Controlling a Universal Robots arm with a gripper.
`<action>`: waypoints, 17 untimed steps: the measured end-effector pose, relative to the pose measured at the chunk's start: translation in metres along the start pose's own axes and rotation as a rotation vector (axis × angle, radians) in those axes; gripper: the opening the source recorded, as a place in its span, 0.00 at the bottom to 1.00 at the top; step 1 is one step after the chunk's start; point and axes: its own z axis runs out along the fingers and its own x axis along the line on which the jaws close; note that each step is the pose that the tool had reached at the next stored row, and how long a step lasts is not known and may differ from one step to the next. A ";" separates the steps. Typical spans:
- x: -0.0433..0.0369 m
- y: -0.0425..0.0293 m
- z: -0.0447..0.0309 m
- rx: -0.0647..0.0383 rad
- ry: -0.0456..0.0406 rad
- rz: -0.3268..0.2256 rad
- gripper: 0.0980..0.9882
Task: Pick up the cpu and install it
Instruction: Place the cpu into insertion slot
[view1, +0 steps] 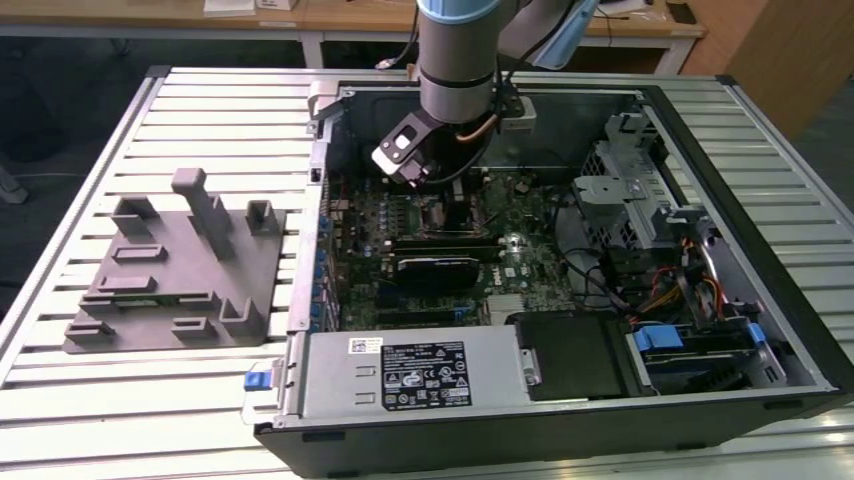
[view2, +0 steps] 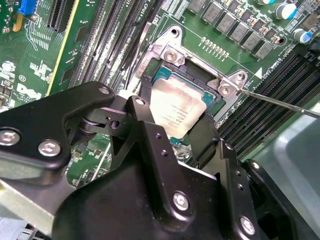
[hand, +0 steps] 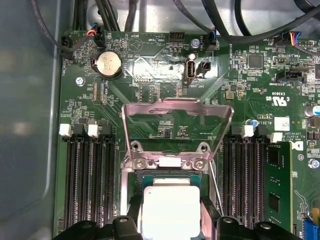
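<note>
The cpu (hand: 171, 202), a small square chip with a pale silver top, sits at the open motherboard socket (hand: 131, 172), inside the socket frame. I cannot tell whether it is fully seated. In the second wrist view the cpu (view2: 176, 106) lies between two black fingers (view2: 144, 107) that press against its opposite edges. My gripper (view2: 174, 119) is shut on it and reaches straight down into the computer case (view1: 747, 300), over the middle of the board. In the exterior view the gripper (view1: 447, 197) hangs low over the socket area.
The socket's metal load plate (hand: 177, 107) stands flipped open, and its thin lever (view2: 280, 102) sticks out to one side. Memory slots (hand: 90, 175) flank the socket. A grey fixture (view1: 174, 265) lies on the slatted table at the exterior view's left. A power supply (view1: 407, 370) fills the case's near side.
</note>
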 end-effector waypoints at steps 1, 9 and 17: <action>0.0001 0.0000 0.0001 0.000 0.0001 0.000 0.50; 0.0009 -0.0001 0.0011 0.000 0.0000 0.000 0.50; 0.0009 -0.0001 0.0014 0.000 0.0003 0.000 0.58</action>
